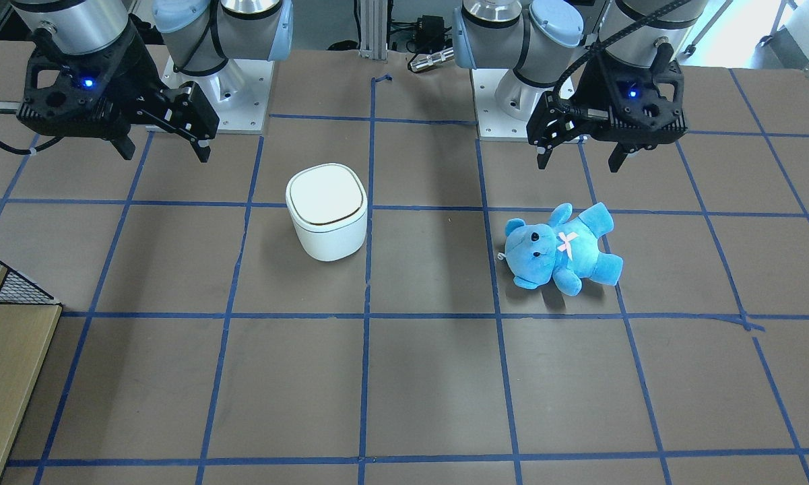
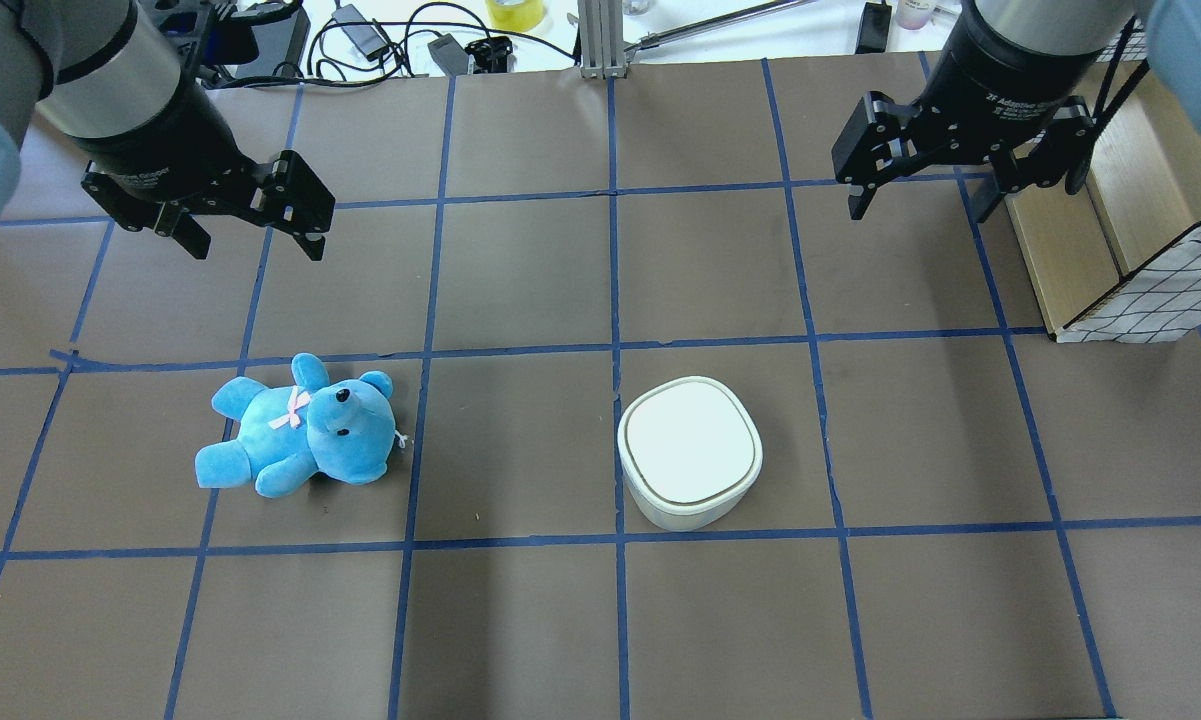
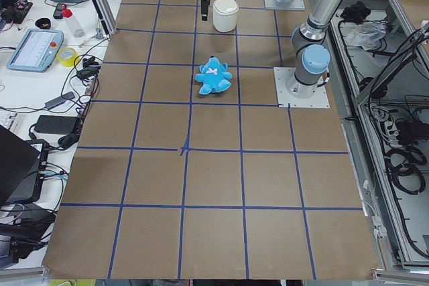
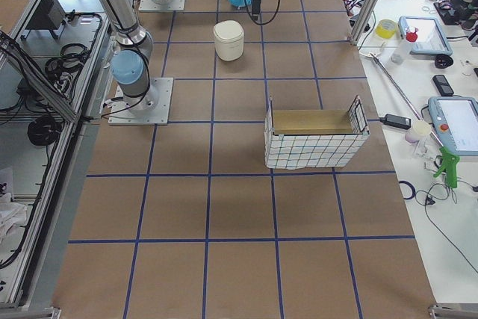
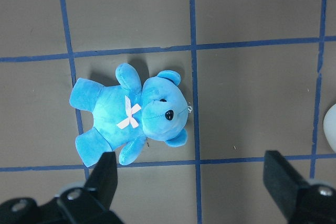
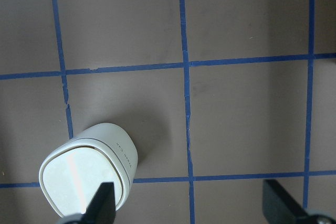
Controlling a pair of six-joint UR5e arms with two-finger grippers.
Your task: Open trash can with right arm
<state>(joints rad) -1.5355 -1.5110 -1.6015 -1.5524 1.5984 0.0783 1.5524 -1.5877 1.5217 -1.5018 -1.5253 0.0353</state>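
Note:
The white trash can [image 1: 327, 212] stands on the table with its lid shut; it also shows in the overhead view [image 2: 690, 450] and the right wrist view [image 6: 86, 177]. My right gripper [image 2: 918, 212] is open and empty. It hovers above the table, beyond the can and off to its right, not touching it; in the front-facing view the right gripper [image 1: 166, 153] is at upper left. In the right wrist view the can lies by the left finger [image 6: 102, 205]. My left gripper [image 2: 258, 250] is open and empty above the blue teddy [image 2: 300, 440].
The blue teddy [image 1: 562, 249] lies on its back on the left arm's side. A wire-mesh basket with a wooden base [image 2: 1150, 290] stands on the table's right side, close to the right gripper. Blue tape lines grid the brown table [image 2: 520, 280].

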